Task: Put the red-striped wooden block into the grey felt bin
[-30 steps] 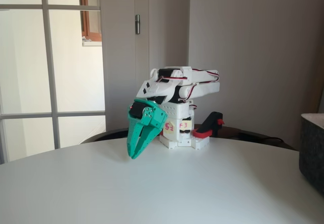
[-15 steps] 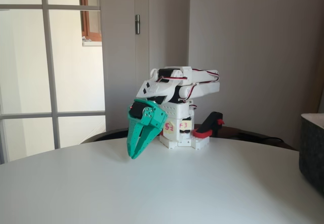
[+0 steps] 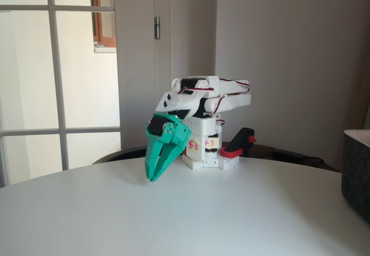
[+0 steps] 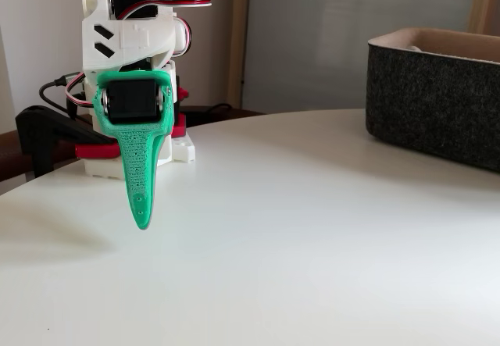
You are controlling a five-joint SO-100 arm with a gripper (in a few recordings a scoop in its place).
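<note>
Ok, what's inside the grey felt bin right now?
Only the bin's pale inner rim and something pale near its back edge show; its dark wall hides the rest, so the contents can't be told.

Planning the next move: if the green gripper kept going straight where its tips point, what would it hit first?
Probably the white table: the gripper points down and hangs just above bare tabletop.

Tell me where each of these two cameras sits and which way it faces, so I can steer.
A fixed view: low at the table's near edge, facing the folded arm head-on; green gripper points down, fingers together; grey felt bin at right edge.
A fixed view: low, looking along the table, gripper edge-on at left, bin at right.
Shared: gripper, arm base, bin, table.
</note>
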